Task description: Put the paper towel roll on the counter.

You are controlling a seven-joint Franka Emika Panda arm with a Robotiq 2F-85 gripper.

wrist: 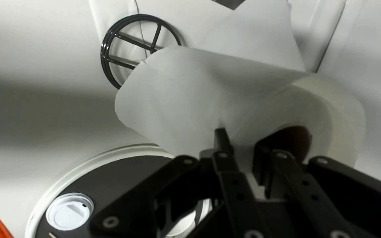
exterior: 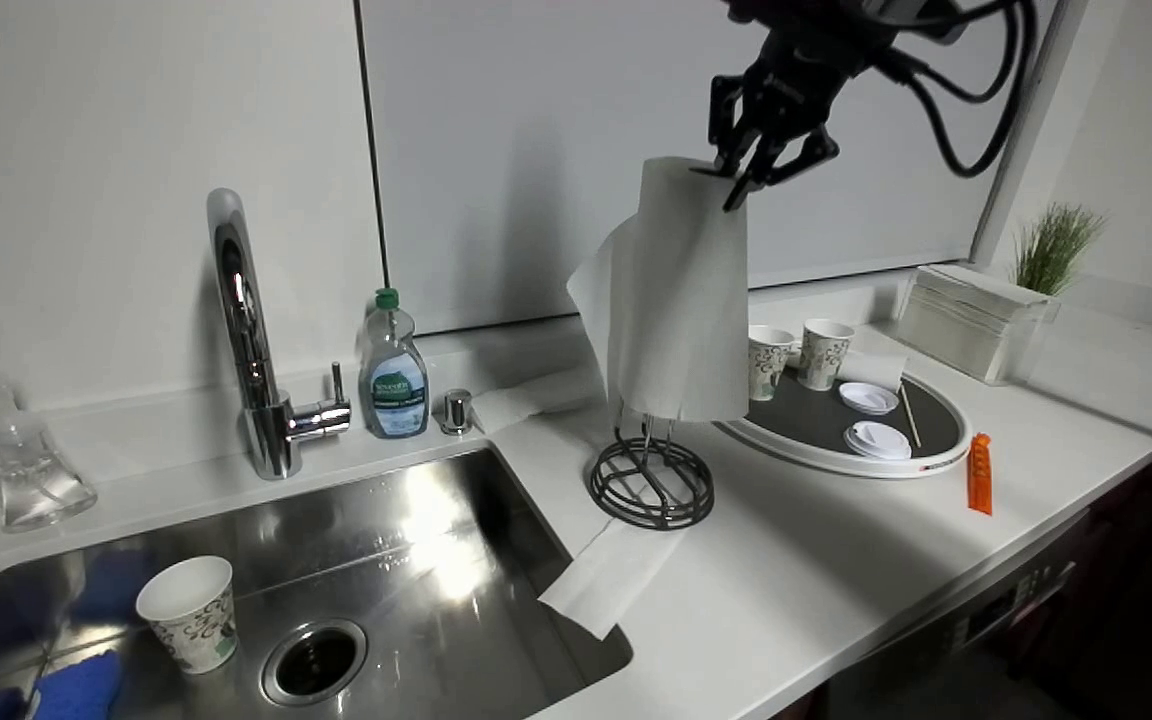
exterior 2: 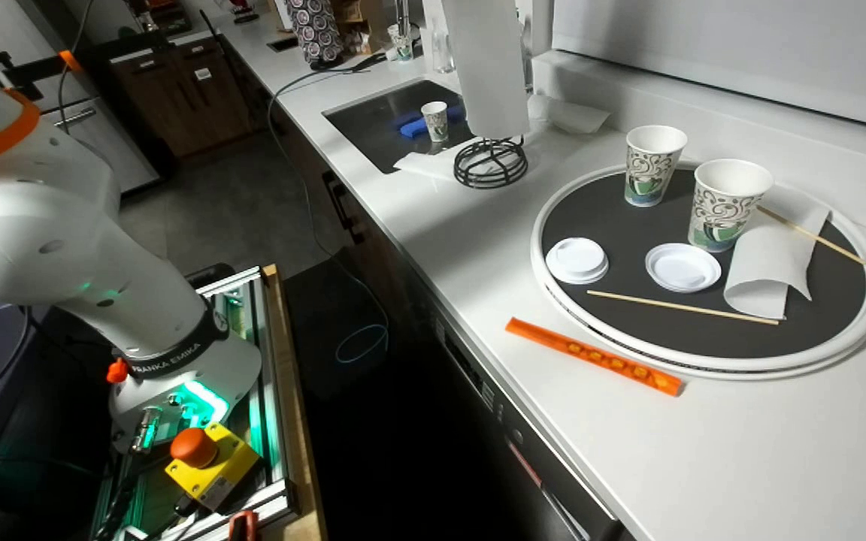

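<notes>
We see a soap bottle (exterior: 396,390) and faucet (exterior: 258,385) by the back edge, an orange strip (exterior: 980,475) nearer the front

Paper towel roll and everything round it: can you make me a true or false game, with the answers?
1. The paper towel roll hangs above the wire base. True.
2. Nothing holds it. False: the gripper holds it near its top.
3. A paper cup is in the sink. True.
4. There is no bottle. False: a soap bottle with a green cap stands by the sink.
5. Two more cups stand on the round tray. True.
</notes>
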